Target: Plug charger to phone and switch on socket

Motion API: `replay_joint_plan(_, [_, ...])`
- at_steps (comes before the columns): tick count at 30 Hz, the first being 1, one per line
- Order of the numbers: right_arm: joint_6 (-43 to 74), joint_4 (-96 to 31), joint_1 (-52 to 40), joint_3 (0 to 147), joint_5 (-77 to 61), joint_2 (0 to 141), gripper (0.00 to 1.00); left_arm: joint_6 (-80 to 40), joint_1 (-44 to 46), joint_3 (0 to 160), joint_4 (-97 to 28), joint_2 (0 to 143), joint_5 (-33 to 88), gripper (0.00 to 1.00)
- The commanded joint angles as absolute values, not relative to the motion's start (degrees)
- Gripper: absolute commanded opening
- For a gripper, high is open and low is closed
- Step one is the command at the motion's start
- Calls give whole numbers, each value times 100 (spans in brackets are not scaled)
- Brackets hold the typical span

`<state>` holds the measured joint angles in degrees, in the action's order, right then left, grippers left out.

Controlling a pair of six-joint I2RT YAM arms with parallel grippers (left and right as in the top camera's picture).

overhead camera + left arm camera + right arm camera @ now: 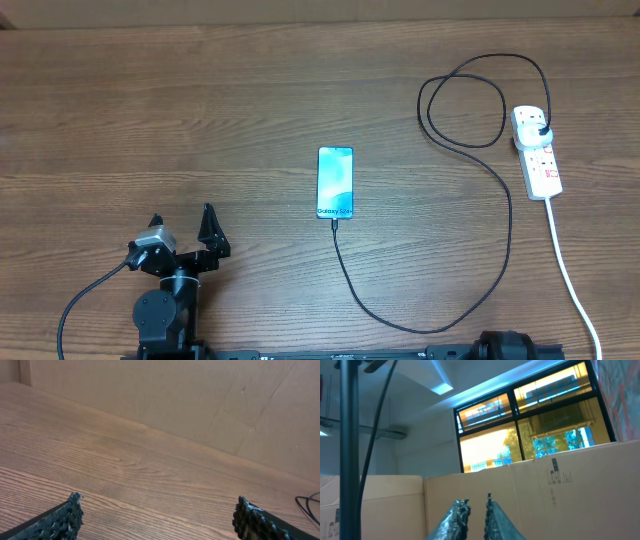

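In the overhead view the phone (pixel 335 183) lies face up at mid-table, its screen blue-teal. The charger's thin black cable (pixel 347 275) meets the phone's near end, sweeps right, loops, and ends in a white plug (pixel 540 127) seated in the white socket strip (pixel 537 152) at the right. I cannot tell the position of the strip's red switches. My left gripper (pixel 182 217) is open and empty at the front left, well away from the phone; its fingers also show in the left wrist view (pixel 160 515). My right gripper (pixel 476 505) is slightly open and empty, pointing up off the table.
The strip's thick white cord (pixel 565 265) runs to the front right edge. The right arm's base (pixel 505 348) sits at the front edge. A cardboard wall (pixel 200 400) stands behind the table. A piece of the black cable (pixel 310 505) shows at the right edge of the left wrist view.
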<state>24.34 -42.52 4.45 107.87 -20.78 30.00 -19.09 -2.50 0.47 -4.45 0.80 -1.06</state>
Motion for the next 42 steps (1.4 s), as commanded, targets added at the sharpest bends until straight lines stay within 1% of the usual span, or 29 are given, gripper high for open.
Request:
replay_joint_plan(1, [2392, -4204, 419, 10759, -2110, 2908, 18, -1780, -259, 27, -440, 69, -97, 100])
replay_joint_plan(6, [2390, -4189, 419, 10755, -2108, 2808, 19, -1780, -259, 27, -440, 69, -99, 100])
replay_joint_plan(11, [2390, -4051, 329, 10468, -1951, 2453, 23, -1780, -259, 27, -440, 69, -99, 100])
replay_joint_plan(16, [2390, -3555, 191, 9616, -1492, 1525, 26, -1780, -259, 27, -440, 69, -99, 100])
replay_joint_plan(20, [2390, -3229, 139, 9113, -1483, 829, 26, -1780, -259, 27, -440, 69, -99, 100])
replay_joint_plan(30, [2392, -3194, 38, 9118, -1485, 589, 27, -1780, -259, 27, -440, 69, -97, 100])
replay_joint_plan(37, [2386, -3225, 38, 9102, -1402, 23, 29, -1780, -259, 27, -440, 69, -99, 100])
replay_joint_plan(42, [2346, -3262, 38, 9271, -1286, 32, 36, -1778, -259, 27, -440, 69, -99, 100])
